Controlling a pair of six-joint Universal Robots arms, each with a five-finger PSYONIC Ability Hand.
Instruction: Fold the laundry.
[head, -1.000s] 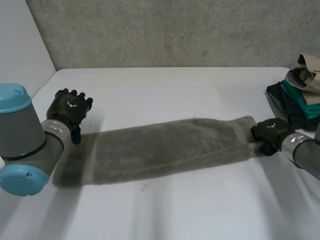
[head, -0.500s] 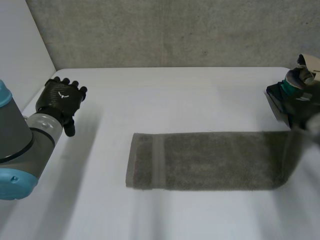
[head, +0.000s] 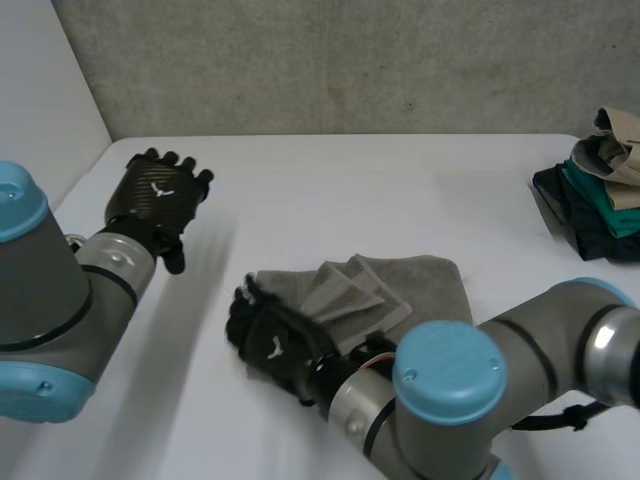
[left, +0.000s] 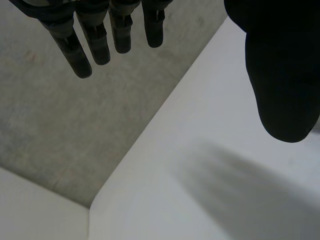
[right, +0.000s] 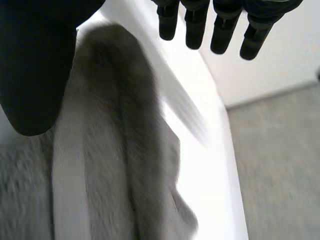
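A grey towel (head: 405, 285) lies bunched in a short folded heap on the white table (head: 330, 180), with pleated layers on top. My right hand (head: 272, 345) is at the towel's left end, its arm reaching across in front of the cloth. In the right wrist view its fingers (right: 197, 25) are straight and apart from the thumb, and the towel (right: 110, 150) lies below the palm, not gripped. My left hand (head: 155, 200) hovers open at the far left, away from the towel. Its fingers (left: 100, 45) point toward the table's back corner.
A stack of folded clothes (head: 600, 185) in dark, teal and beige sits at the table's right edge. A concrete wall runs behind the table. The right arm's elbow (head: 450, 375) bulks over the table's front.
The towel lay stretched between both hands. The right hand carried its end leftward over the cloth, folding it into a short heap, then opened. The left hand had let go and lifted away.
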